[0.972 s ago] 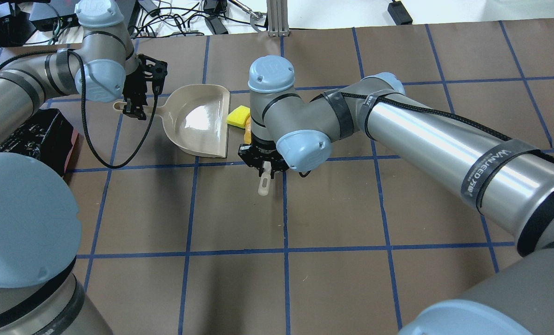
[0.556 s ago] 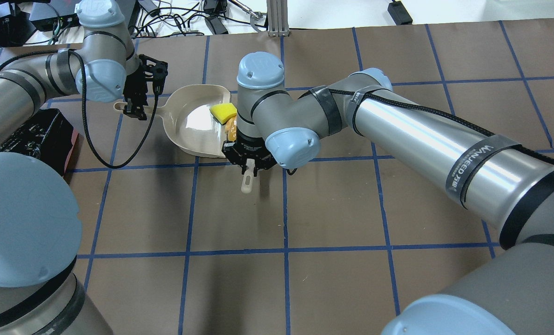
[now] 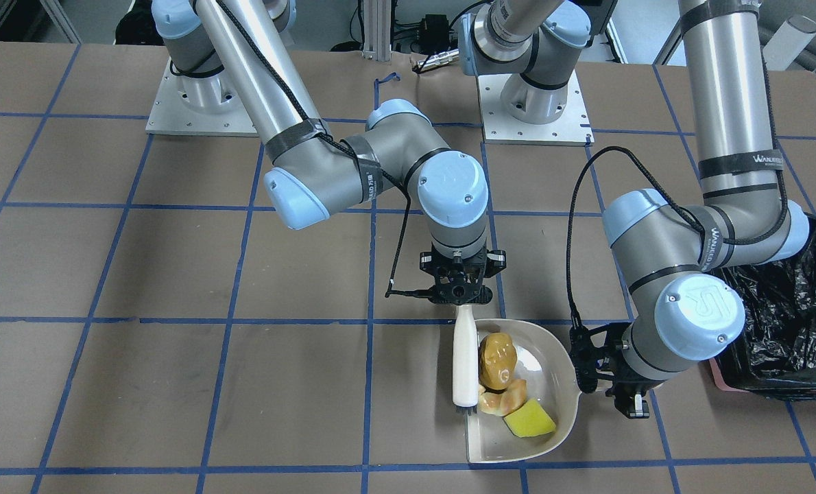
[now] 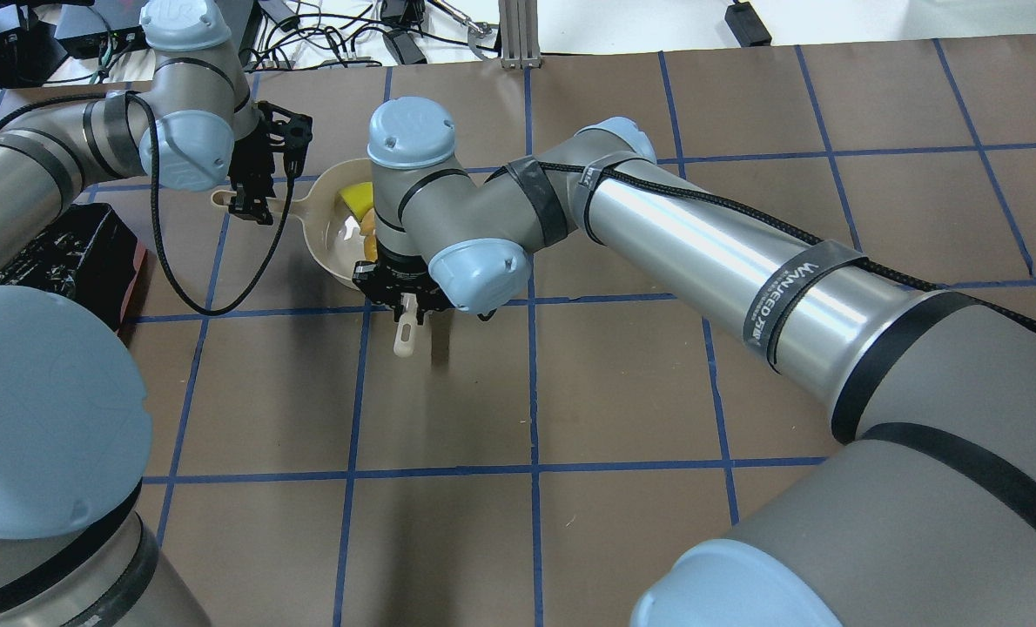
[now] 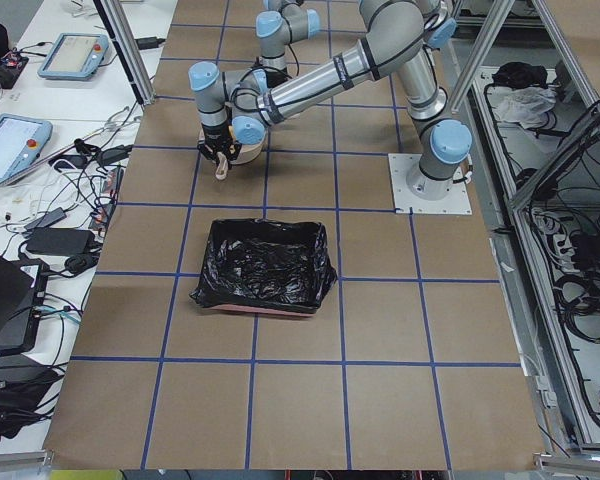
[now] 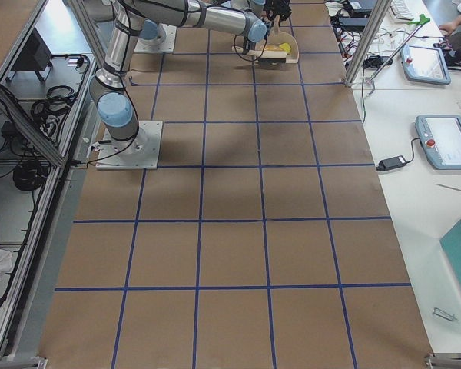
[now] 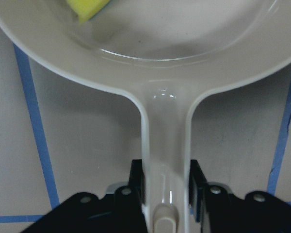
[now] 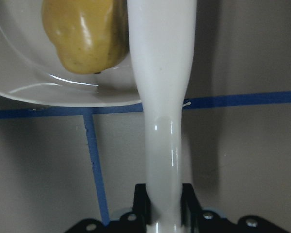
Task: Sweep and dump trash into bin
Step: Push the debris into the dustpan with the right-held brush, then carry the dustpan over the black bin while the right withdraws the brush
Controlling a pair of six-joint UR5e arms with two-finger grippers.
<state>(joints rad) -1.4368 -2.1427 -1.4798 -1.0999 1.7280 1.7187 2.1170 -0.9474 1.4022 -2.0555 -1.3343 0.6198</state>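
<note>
All three pieces of trash lie inside the beige dustpan [image 3: 560,370]: the golden-brown lump [image 3: 497,358], the tan pastry piece [image 3: 505,401] and the yellow sponge [image 3: 530,419]. A beige brush [image 3: 464,360] stands along the pan's open mouth, touching the lump. My right gripper [image 3: 457,293] is shut on the brush handle [image 8: 162,121]. My left gripper [image 7: 166,189] is shut on the dustpan handle [image 7: 166,155], holding the pan flat on the table. The black-lined bin [image 3: 785,329] sits beyond the left arm's elbow, apart from the pan.
Brown paper with blue tape lines covers the table [image 4: 622,392]. My right arm [image 4: 701,235] reaches across the middle to the pan. Cables and power bricks [image 4: 353,35] lie past the far edge. The bin [image 4: 74,248] sits at the left edge.
My right gripper has carried the brush leftward in the overhead view, pushing the sponge and the other pieces over the lip into the dustpan. The left gripper and pan have held still.
</note>
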